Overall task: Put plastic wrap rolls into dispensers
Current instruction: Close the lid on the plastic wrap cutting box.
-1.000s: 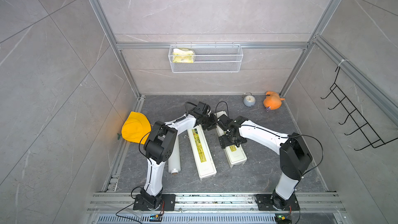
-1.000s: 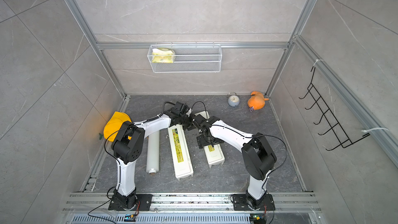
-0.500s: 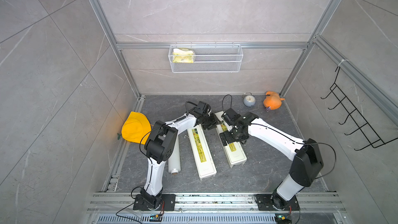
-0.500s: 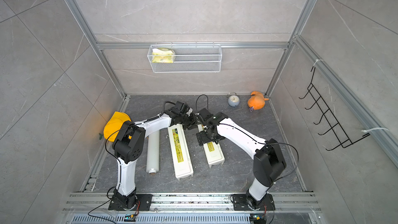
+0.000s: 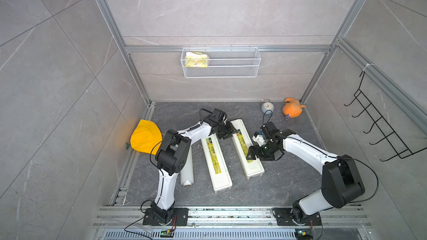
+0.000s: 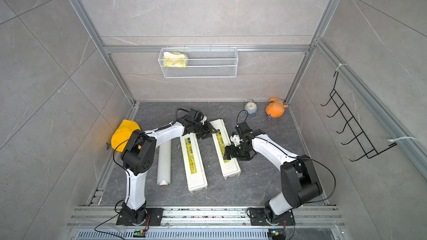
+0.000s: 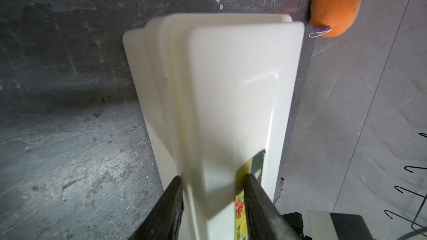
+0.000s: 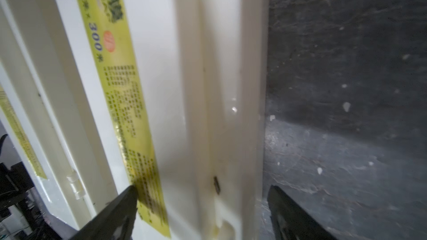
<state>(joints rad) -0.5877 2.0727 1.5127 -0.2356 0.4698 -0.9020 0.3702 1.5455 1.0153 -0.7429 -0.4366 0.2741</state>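
- In the right wrist view, the yellow-green label [image 8: 120, 93] on the dispenser [image 8: 215, 65] reads "300" [image 8: 96, 36] in dark blue, with "×" before it and a character like 米 after.
- The big dark green Chinese characters [image 8: 115, 8] further along that label are blurred and cut off, so not surely readable.
- The mark on the orange-red round stamp [image 8: 109, 41] beside the number is unreadable.
- The fine dark print [image 8: 124, 102] on the rest is too small to read.
- In the left wrist view, the label end [image 7: 240, 206] has tiny print, illegible.
- In both top views, nothing is legible on the other dispenser [image 5: 213, 158] or the clock [image 5: 267, 106].

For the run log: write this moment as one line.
left end effector: shut on dispenser lid | right end effector: open, astride that dispenser | roll: loose on floor
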